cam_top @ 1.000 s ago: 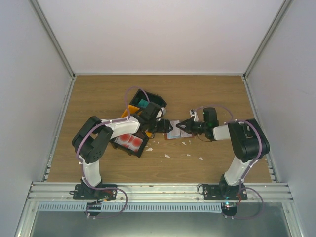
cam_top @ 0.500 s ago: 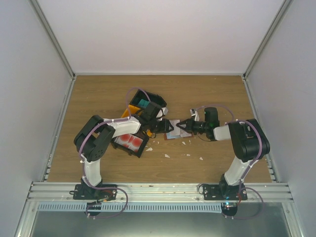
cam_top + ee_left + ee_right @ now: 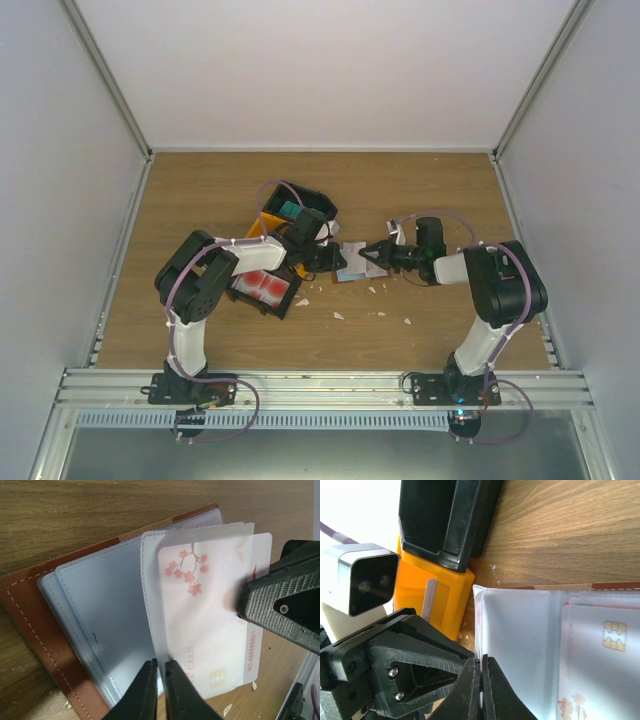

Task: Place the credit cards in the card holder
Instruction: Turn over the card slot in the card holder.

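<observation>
Credit cards (image 3: 262, 285) mostly wait in bins (image 3: 283, 303); one pink card (image 3: 210, 630) sits half inside the card holder's (image 3: 30, 615) clear sleeve (image 3: 151, 590), pinched by my right hand (image 3: 481, 665).

Midway between the wooden table's (image 3: 200, 190) side edges, the left gripper (image 3: 338, 259) and right gripper (image 3: 369, 252) meet over the reddish-brown leather card holder (image 3: 349, 271).

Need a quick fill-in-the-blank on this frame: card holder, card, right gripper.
The card holder lies ___ on the table.
The card in a clear sleeve shows pink ___.
The right gripper is ___ on a sleeve edge.
Missing words: open; blossoms; shut.
</observation>
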Controlling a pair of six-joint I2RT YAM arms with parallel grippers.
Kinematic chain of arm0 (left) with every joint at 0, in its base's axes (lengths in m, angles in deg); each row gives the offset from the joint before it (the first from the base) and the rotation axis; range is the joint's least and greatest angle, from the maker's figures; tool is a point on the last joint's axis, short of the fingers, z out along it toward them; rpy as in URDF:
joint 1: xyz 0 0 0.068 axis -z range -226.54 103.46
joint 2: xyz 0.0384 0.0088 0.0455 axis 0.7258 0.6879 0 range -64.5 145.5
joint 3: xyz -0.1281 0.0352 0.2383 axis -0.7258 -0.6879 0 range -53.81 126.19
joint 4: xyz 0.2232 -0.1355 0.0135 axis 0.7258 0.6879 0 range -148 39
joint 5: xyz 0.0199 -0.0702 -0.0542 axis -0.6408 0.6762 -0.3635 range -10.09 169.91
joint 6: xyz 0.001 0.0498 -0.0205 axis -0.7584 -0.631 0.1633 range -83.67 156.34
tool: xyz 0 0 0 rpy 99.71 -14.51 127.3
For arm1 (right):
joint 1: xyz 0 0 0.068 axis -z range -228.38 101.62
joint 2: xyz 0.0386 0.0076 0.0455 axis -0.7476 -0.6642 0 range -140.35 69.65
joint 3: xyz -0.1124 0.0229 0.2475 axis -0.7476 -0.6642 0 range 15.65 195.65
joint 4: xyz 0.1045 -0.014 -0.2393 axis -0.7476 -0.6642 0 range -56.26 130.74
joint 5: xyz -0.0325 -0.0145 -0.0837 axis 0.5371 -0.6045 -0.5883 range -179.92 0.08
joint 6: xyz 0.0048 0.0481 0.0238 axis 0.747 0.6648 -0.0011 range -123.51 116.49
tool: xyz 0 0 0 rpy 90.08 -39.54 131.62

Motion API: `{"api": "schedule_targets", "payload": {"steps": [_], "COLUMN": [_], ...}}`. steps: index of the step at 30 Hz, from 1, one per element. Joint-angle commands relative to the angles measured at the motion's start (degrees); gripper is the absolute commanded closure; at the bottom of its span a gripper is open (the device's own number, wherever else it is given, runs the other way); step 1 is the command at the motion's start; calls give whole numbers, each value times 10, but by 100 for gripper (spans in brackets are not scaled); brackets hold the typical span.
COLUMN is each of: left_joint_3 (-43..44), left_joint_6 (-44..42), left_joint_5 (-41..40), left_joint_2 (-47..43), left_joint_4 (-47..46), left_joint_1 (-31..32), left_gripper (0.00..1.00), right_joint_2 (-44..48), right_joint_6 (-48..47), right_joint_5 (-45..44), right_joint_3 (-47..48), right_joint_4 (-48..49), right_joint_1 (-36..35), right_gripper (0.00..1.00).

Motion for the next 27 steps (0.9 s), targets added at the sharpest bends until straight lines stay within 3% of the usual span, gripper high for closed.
{"api": "schedule_targets", "payload": {"steps": [1, 4, 22, 27], "left_joint_3": [1, 2, 12, 12], "left_joint_6": [-3, -6, -14, -18], "left_joint_5": [4, 1, 13, 31], "left_joint_2": [9, 11, 13, 8], "left_joint_4": [-26, -23, -21, -29], "left_joint_1": [-4, -4, -5, -3], "left_gripper": [94, 100, 100, 88], "right_joint_2": [11, 17, 79, 78], "right_joint_6": [-19, -25, -85, -87], "right_joint_5": [-9, -17, -53, -58], "right_joint_3": [-8, -11, -21, -19], "right_joint_4": [-18, -30, -122, -130], "right_joint_1": [9, 14, 44, 44], "right_gripper": [99, 99, 100, 99]}}
